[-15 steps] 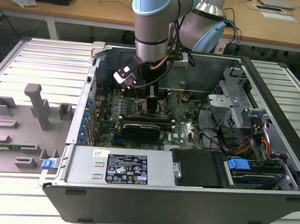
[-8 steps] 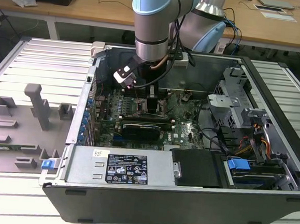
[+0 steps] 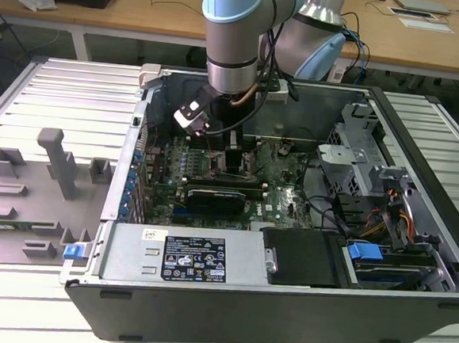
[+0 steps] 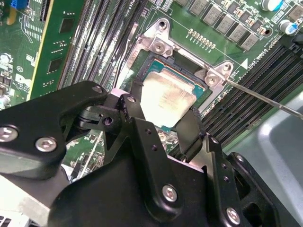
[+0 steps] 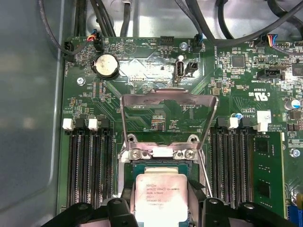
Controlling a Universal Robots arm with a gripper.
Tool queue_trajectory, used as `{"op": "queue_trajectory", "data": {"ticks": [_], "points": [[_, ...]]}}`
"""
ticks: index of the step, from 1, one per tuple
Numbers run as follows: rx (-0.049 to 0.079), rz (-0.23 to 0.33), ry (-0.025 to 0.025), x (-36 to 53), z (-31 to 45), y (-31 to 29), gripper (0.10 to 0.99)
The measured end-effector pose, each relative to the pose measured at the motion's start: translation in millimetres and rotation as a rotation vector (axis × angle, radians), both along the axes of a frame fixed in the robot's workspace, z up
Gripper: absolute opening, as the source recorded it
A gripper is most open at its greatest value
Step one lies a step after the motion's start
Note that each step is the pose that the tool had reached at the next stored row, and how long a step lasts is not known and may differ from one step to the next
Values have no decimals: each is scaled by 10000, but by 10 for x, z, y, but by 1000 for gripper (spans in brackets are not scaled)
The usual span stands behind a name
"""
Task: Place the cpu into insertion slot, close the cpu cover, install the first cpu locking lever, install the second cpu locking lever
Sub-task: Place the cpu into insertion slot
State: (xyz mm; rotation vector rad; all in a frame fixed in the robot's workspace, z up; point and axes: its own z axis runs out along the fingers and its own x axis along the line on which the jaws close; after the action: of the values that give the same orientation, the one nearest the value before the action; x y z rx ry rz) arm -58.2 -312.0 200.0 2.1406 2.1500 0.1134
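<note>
Presently, the one gripper [image 4: 164, 108] pinches the one cpu [image 4: 166, 90] by two opposite edges, one black finger [image 4: 136, 111] per edge. Taking the cover hinge as 12 o'clock of the insertion slot [image 4: 149, 65], the fingers sit at 3 and 9 o'clock; the cpu lies over the slot, seating not determinable; the one cpu cover [image 5: 166, 96] stands raised at 12 o'clock, two screws [image 5: 136, 154] at its hinge; one thin lever rod [image 4: 265, 97] slants away from the hinge bracket; two banks of four memory slots [image 5: 90, 165] flank the slot at 3 and 9 o'clock. In the exterior view, one grey fixture tray [image 3: 20, 203] lies at 9 o'clock of the open computer case [image 3: 282, 307].
</note>
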Motion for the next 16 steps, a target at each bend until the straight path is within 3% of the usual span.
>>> {"op": "queue_trajectory", "data": {"ticks": [8, 10, 12, 16], "points": [[0, 0, 0, 0, -8, 0, 537], [2, 0, -2, 1, -10, 1, 612], [-1, 0, 1, 0, -9, 0, 612], [-77, -1, -1, 0, 9, 1, 612]]}}
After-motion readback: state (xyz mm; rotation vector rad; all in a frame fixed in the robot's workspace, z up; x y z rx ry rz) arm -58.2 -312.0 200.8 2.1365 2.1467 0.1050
